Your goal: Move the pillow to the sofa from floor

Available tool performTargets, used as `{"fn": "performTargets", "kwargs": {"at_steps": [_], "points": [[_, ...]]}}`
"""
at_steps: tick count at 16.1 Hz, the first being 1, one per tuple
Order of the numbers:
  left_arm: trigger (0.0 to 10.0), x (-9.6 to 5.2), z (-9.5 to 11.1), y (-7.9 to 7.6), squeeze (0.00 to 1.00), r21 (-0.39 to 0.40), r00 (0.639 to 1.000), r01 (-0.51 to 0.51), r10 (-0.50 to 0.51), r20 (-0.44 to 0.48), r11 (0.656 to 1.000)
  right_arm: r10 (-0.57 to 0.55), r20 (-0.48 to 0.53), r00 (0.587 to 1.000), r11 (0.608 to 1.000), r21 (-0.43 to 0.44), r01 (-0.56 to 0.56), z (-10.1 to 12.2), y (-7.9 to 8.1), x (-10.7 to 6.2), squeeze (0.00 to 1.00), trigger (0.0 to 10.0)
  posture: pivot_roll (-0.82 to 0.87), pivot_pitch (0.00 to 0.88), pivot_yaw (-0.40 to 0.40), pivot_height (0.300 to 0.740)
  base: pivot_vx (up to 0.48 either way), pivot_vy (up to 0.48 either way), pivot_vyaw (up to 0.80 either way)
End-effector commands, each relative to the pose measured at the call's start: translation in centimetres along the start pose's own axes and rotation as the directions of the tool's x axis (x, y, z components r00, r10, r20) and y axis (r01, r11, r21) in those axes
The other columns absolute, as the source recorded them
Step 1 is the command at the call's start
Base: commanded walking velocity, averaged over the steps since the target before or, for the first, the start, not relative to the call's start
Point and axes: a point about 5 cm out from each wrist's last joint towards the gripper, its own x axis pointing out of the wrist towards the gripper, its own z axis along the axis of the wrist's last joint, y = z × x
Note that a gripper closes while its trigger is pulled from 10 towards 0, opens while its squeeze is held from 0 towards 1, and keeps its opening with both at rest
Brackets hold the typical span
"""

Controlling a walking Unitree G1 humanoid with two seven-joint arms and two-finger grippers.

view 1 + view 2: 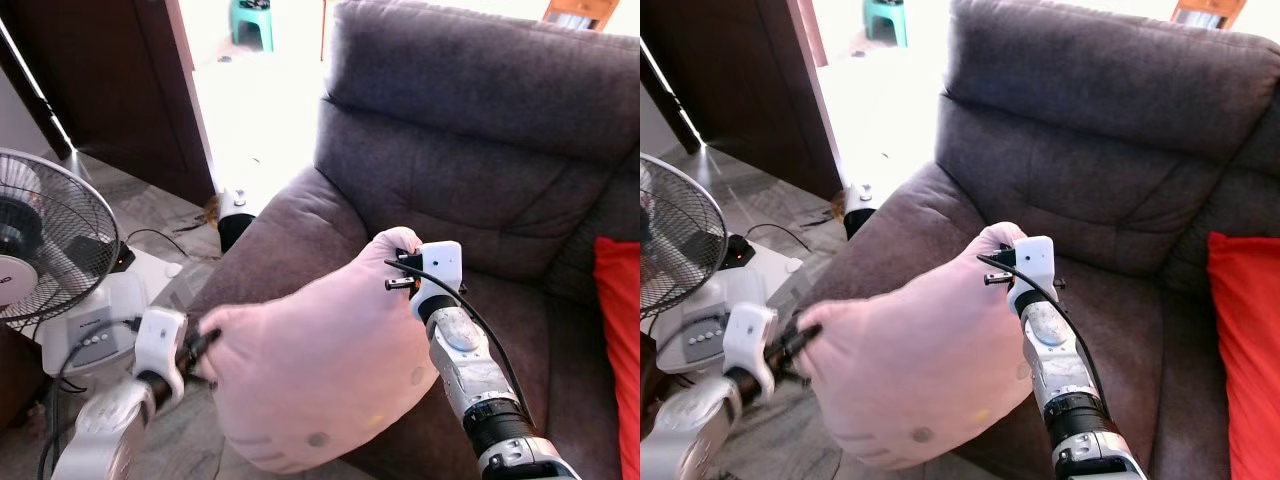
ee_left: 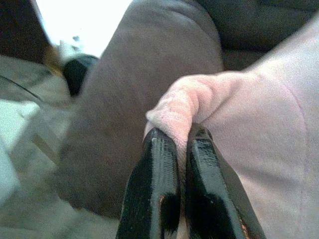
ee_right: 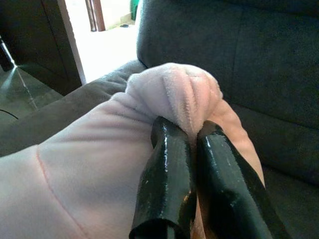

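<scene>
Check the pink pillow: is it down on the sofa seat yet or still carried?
Carried. The pink pillow hangs between the left gripper and right gripper, each pinching a bunched corner, over the gray sofa's armrest.

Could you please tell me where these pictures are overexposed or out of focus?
Left eye view: the sunlit doorway is blown out white. Left wrist view: the same glare, and the dark grey fabric sofa is soft. Right wrist view: the pale pink plush pillow is fairly sharp; the black fingers glint.

- A home's living room: a dark grey upholstered sofa point(image 1: 470, 170) with a red cushion point(image 1: 618, 330) on its seat.
- A table fan point(image 1: 45, 250) on a small white table (cables trailing beside it).
- A dark wooden door point(image 1: 110, 80) by a sunlit doorway.
</scene>
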Motion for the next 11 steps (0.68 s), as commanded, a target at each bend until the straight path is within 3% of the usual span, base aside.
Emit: {"fn": "performTargets", "kwargs": {"at_steps": [1,4,6,8,9,11], "points": [[10.0,-0.2,1.9,1.7,0.00,0.034,0.990,-0.109,0.105,0.097,0.993,-0.018,0.001,1.000,0.999,-0.028,0.018,-0.2,-0.4,-0.2,0.00,10.0,0.15,0.127,-0.019,0.740,0.000,0.000,0.00],[10.0,0.2,2.7,2.0,0.00,0.004,0.969,-0.191,0.188,0.162,0.982,-0.049,0.049,0.998,0.997,-0.062,0.052,0.3,-0.7,-0.4,0.00,10.0,0.14,0.117,-0.016,0.740,0.000,0.000,0.00],[10.0,0.5,3.8,1.2,0.00,-0.009,0.951,-0.203,0.199,0.238,0.979,-0.198,0.173,0.965,0.964,-0.143,0.223,1.9,-2.4,-1.3,0.00,10.0,0.14,0.108,-0.015,0.740,0.000,0.000,0.00],[10.0,0.6,4.1,1.0,0.00,-0.014,0.947,-0.204,0.201,0.251,0.979,-0.218,0.187,0.958,0.959,-0.142,0.246,2.1,-2.6,-1.5,0.00,10.0,0.14,0.105,-0.012,0.740,0.000,0.000,0.00],[10.0,1.0,4.7,0.1,0.00,-0.015,0.937,-0.194,0.190,0.293,0.981,-0.267,0.213,0.940,0.947,-0.121,0.297,2.7,-3.3,-1.8,0.00,10.0,0.13,0.098,-0.010,0.740,0.000,0.000,0.00],[10.0,1.6,5.2,-0.9,0.00,-0.009,0.936,-0.164,0.158,0.315,0.987,-0.244,0.237,0.940,0.959,-0.087,0.270,3.4,-3.2,-1.8,0.00,10.0,0.13,0.094,-0.010,0.740,0.000,0.000,0.00]]}}
